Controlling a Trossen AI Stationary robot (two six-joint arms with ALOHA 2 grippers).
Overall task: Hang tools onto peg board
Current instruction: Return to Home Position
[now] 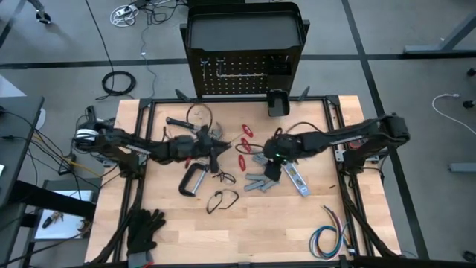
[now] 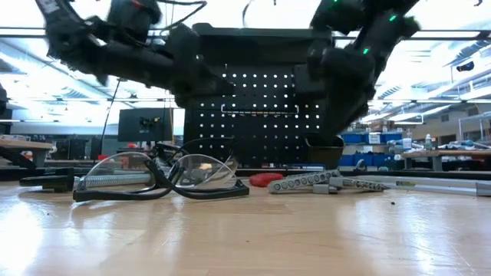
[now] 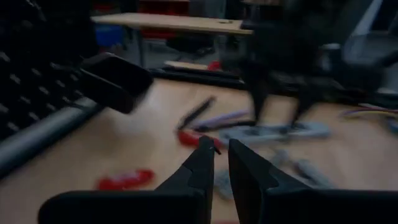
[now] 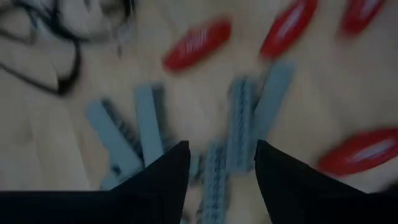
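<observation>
The black peg board [image 1: 245, 71] stands upright at the table's far edge, with a small black bin [image 1: 277, 103] at its foot. The tools lie flat on the wood: a black-handled hammer [image 1: 182, 121], a black C-clamp [image 1: 195, 179], red-handled tools [image 1: 244, 145], grey metal pieces [image 1: 260, 182] and a silver flat bar [image 1: 296, 179]. My left gripper [image 3: 222, 149] hovers level near the table's middle [image 1: 220, 152], shut to a thin slit with nothing in it. My right gripper [image 4: 222, 155] points down, open, over the grey metal pieces [image 4: 239, 124].
Safety glasses [image 1: 223, 199] lie near the middle, in front of the C-clamp [image 2: 115, 182] in the low view. Black gloves [image 1: 145, 227] sit at the near left and a coloured wire bundle [image 1: 331, 234] at the near right. Bare wood lies between them.
</observation>
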